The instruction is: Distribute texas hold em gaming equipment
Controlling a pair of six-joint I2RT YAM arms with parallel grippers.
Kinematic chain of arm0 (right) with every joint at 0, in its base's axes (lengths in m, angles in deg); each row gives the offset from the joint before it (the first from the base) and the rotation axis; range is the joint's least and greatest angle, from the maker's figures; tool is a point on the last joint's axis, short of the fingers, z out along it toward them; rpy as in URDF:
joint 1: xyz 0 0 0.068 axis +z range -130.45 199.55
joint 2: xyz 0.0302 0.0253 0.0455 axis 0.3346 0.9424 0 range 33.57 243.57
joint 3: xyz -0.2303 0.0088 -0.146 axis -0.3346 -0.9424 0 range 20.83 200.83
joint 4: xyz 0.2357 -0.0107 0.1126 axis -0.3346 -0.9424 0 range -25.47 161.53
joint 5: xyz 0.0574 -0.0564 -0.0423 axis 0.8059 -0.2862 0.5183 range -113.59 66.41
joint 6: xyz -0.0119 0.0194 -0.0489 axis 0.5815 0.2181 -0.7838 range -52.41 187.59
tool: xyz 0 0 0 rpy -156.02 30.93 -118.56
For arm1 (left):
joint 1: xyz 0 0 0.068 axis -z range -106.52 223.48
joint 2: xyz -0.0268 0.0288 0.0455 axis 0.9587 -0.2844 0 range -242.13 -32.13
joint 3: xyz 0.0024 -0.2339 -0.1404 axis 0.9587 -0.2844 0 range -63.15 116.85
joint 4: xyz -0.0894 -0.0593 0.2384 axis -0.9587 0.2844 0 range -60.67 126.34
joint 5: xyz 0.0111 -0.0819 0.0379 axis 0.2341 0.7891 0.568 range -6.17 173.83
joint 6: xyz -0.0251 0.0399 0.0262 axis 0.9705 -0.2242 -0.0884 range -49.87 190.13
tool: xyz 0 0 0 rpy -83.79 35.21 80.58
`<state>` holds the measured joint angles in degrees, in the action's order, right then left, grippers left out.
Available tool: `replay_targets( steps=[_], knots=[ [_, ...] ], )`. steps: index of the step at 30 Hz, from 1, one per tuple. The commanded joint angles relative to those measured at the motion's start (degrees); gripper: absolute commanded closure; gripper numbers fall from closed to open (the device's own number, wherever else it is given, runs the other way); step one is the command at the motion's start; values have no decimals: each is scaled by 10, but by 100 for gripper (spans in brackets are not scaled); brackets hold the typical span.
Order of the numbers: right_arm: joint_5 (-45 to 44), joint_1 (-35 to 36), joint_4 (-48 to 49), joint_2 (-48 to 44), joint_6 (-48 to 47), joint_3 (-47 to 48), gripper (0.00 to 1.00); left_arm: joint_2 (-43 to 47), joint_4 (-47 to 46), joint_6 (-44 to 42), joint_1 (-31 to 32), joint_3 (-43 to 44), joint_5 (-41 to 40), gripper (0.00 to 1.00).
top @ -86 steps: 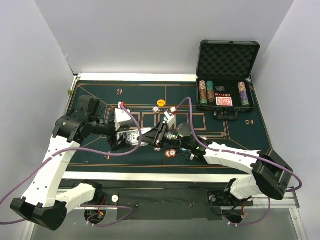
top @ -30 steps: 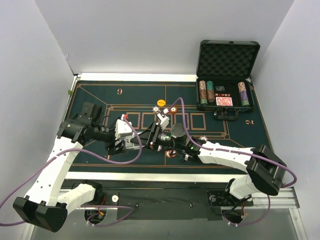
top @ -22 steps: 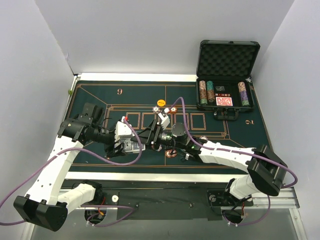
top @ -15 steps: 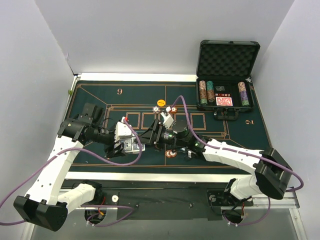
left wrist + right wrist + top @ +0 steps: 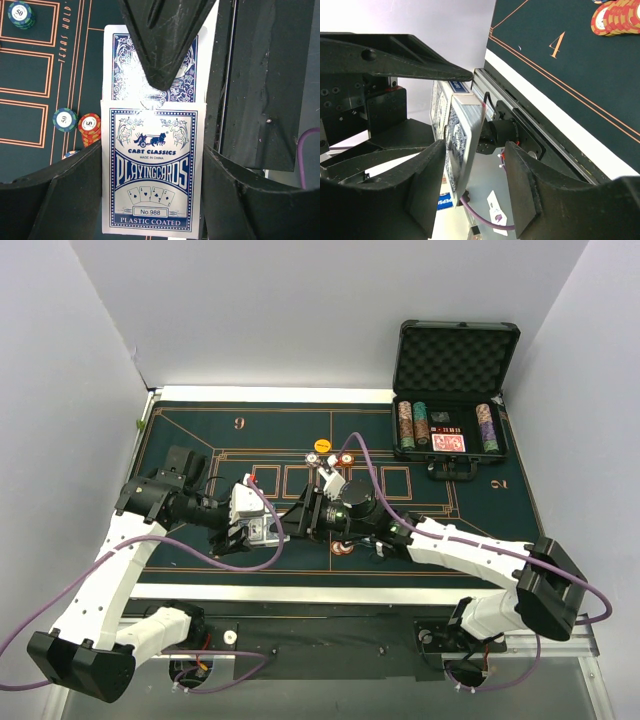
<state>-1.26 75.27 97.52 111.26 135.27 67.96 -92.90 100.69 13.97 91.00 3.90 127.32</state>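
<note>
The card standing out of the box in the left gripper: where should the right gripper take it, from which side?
Pinch the exposed strip of the card beyond the box mouth, coming from the open end, one finger on each flat face. The left gripper clamps the box sides, so only that thin end is free.

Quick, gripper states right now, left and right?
Left gripper: closed on the Cart Classics playing card box.
Right gripper: open, jaws astride the blue-backed card sticking out of that box, no grip visible.
</note>
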Motion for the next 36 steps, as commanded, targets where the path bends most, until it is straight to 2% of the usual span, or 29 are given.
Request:
replay_targets(
  steps=[1, 8, 26, 36],
  knots=[
    [2, 5, 5, 0, -10, 22, 57, 13, -17, -4, -2, 3, 10, 58],
    [-11, 3, -7, -24, -12, -4, 68, 22, -34, 10, -2, -2, 13, 58],
    [-19, -37, -50, -100, -21, -44, 73, 31, -45, 24, -2, -4, 21, 59],
    [-22, -47, -65, -134, -18, -44, 89, 34, -53, 26, -3, -16, 12, 60]
  ],
)
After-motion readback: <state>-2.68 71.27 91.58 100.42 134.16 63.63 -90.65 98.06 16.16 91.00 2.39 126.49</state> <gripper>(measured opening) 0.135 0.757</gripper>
